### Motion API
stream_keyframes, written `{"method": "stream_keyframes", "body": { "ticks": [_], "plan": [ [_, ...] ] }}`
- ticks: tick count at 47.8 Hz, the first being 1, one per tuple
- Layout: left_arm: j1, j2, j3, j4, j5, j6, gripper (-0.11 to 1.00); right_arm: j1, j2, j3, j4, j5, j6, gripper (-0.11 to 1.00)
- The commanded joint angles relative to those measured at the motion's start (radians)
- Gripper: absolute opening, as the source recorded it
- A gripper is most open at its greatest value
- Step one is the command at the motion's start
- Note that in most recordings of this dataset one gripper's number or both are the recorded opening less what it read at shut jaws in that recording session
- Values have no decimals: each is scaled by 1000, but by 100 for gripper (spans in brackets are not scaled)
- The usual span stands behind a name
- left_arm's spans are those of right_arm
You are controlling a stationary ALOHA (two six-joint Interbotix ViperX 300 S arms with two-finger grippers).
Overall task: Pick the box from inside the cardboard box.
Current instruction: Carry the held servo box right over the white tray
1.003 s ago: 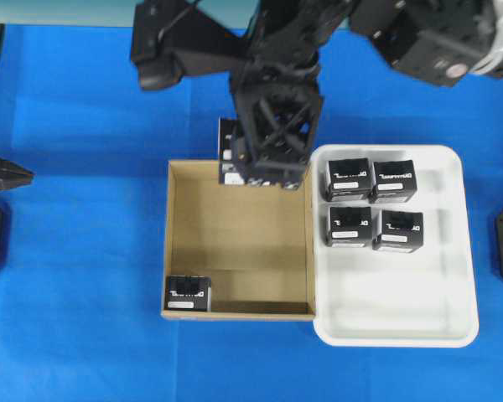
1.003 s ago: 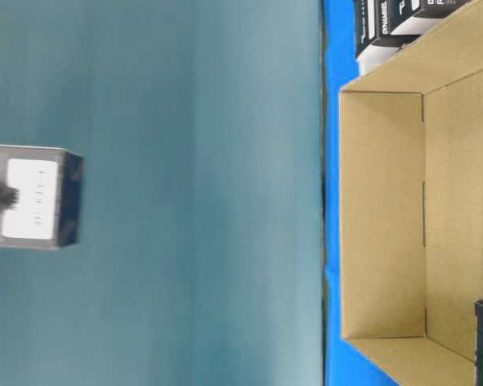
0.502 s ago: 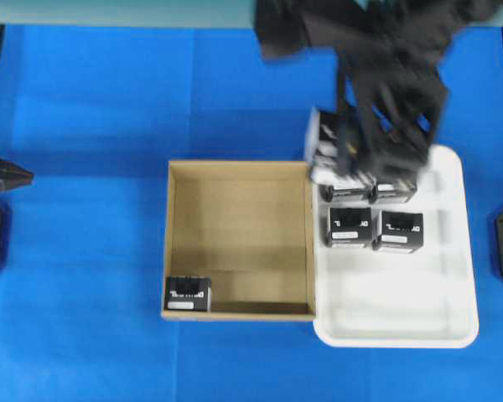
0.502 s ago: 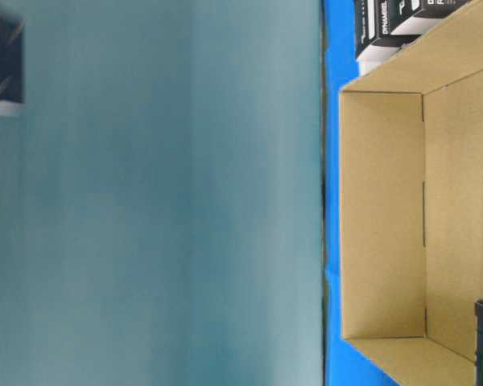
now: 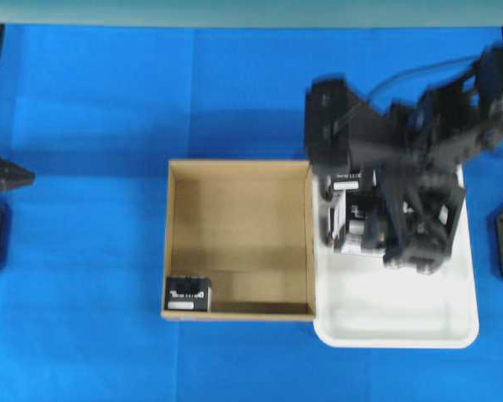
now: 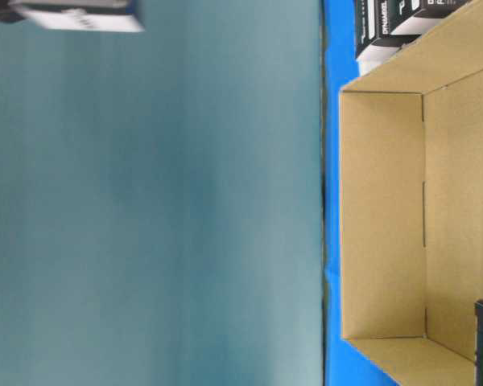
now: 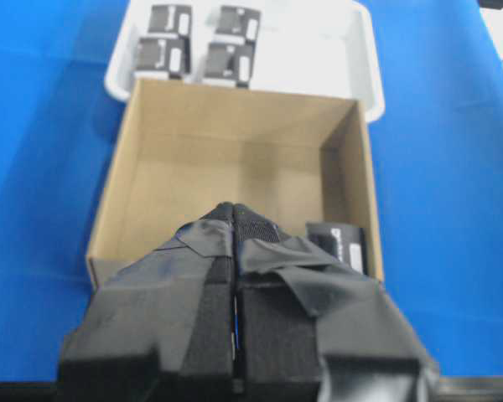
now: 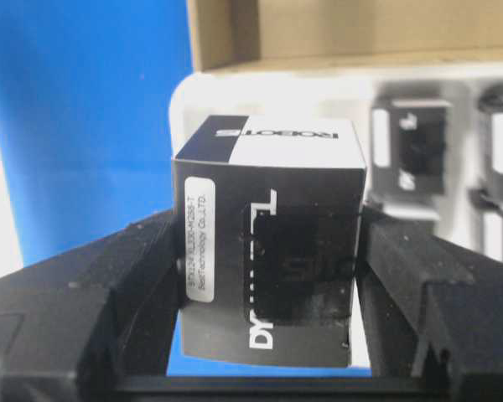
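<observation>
The box sits clamped between the two fingers of the right gripper, one pad on each side face, so the right gripper is closed on it at about half its span. In the wrist view the box face toward the camera carries white lettering running vertically, a white label strip on its left edge, and a white-and-black top panel with mirrored lettering; the box stands square to the pads, not tilted. It is cube-like, so no clear long axis.

Overhead, the right gripper hangs over the upper left part of the white tray, arm reaching in from the upper right, wrist bent down, image blurred. The held box shows only partly under the arm. Whether it touches the tray floor cannot be told. Other black boxes lie in the tray behind it.

The carton lies just left of the tray, touching its edge, on the blue cloth. One more black box stays in the carton's lower left corner, upright, label toward the near wall.

The left gripper hovers short of the carton, pointing at it, jaws pressed together with nothing between them. Its tip is at the left edge of the overhead view.
</observation>
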Motion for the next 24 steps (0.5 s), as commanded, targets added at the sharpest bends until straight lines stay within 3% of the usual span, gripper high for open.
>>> {"method": "stream_keyframes", "body": {
  "ticks": [1, 11, 24],
  "plan": [
    [2, 14, -21, 2, -5, 0, -6, 15, -18, 51, 0, -51, 0, 63],
    [2, 14, -21, 2, -3, 2, -6, 54, -11, 233, -3, -150, -8, 63],
    [2, 14, -21, 2, -5, 2, -6, 100, 29, 397, -5, -393, -17, 63]
  ]
}}
